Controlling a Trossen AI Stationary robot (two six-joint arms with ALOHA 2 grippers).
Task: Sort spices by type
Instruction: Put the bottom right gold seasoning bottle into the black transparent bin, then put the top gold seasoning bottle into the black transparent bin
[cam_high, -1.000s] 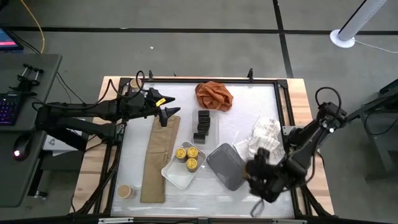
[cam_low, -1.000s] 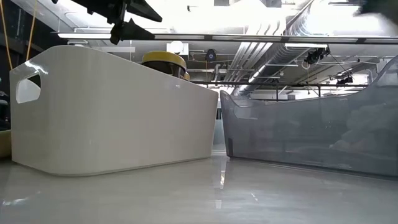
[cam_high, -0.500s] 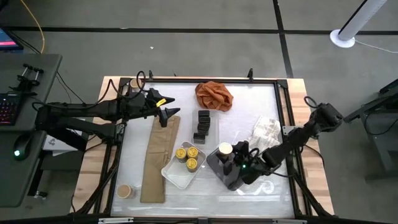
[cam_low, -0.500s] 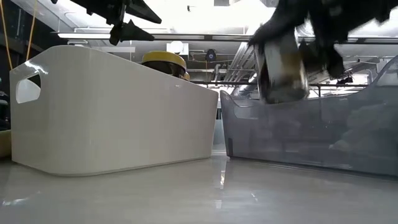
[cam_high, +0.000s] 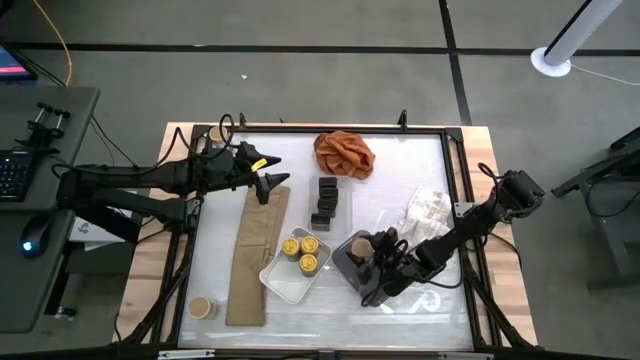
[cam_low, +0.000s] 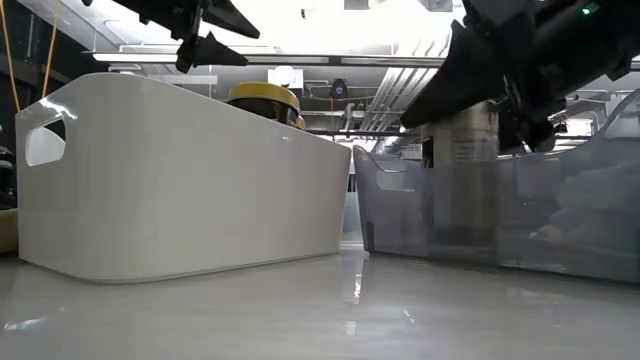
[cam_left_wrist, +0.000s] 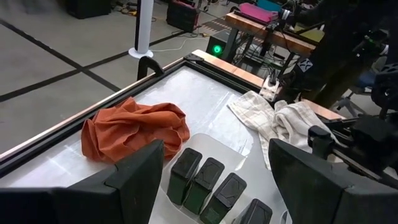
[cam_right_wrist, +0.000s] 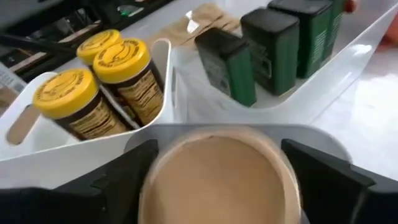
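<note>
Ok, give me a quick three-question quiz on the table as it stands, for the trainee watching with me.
1. True or false: the yellow-lidded jars sit in the grey tray.
2. What is the right gripper at? A: a black box. B: a tan-lidded jar standing in the grey tray. C: the orange cloth.
3. Where is the loose tan-lidded jar that is in no tray?

Key:
1. False: they are in the white tray.
2. B.
3. On the left arm's side at the table's near edge, beside the long tan strip.
</note>
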